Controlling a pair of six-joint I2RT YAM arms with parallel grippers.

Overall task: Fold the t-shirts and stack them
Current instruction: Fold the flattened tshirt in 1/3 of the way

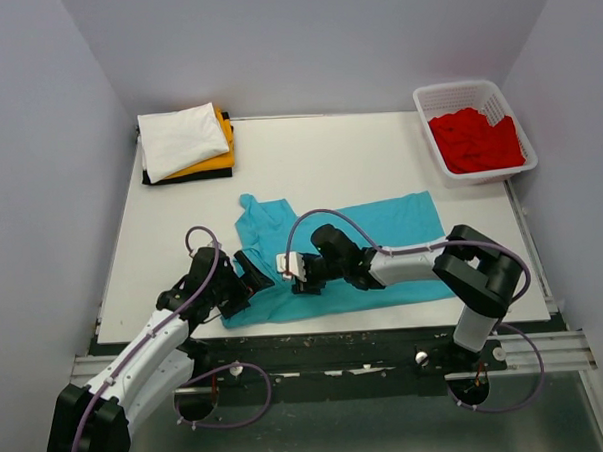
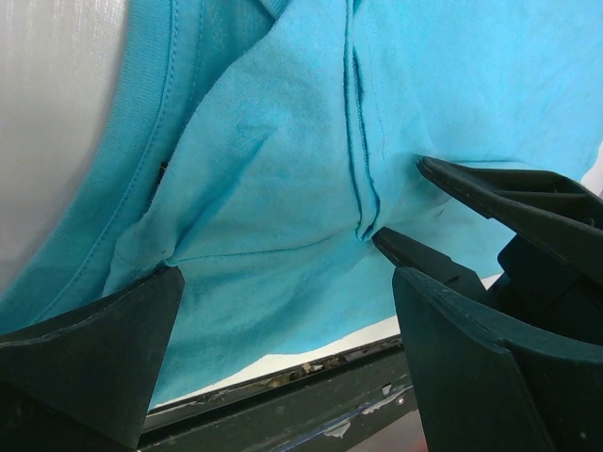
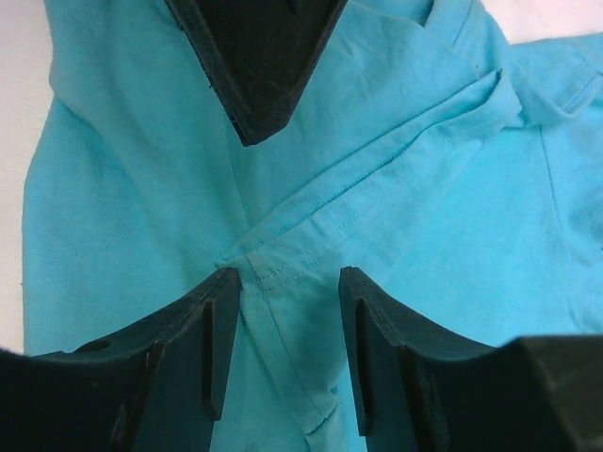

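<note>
Teal shirt [image 1: 392, 227]: plain, stitching the same teal. Red shirt [image 1: 475, 140], plain, in a white lattice basket [image 1: 454, 94]. Stack: white shirt [image 1: 181, 139], orange-yellow shirt [image 1: 222, 161], black shirt [image 1: 204, 175]. Table [image 1: 328, 155] off-white. Arms [image 1: 147, 355] white and black; cables [image 1: 321, 212] lilac.

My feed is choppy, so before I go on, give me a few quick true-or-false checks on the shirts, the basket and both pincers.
1. The teal t-shirt lies spread on the table. True.
2. A red shirt tops the folded stack. False: the white t-shirt is on top, over the orange-yellow t-shirt and the black t-shirt.
3. The basket holds red cloth. True.
4. The left pincer is shut on the teal t-shirt. False: its fingers stand apart, open over the cloth.
5. The right pincer hangs over the basket. False: it is half open over the teal t-shirt, close to the left pincer.
</note>
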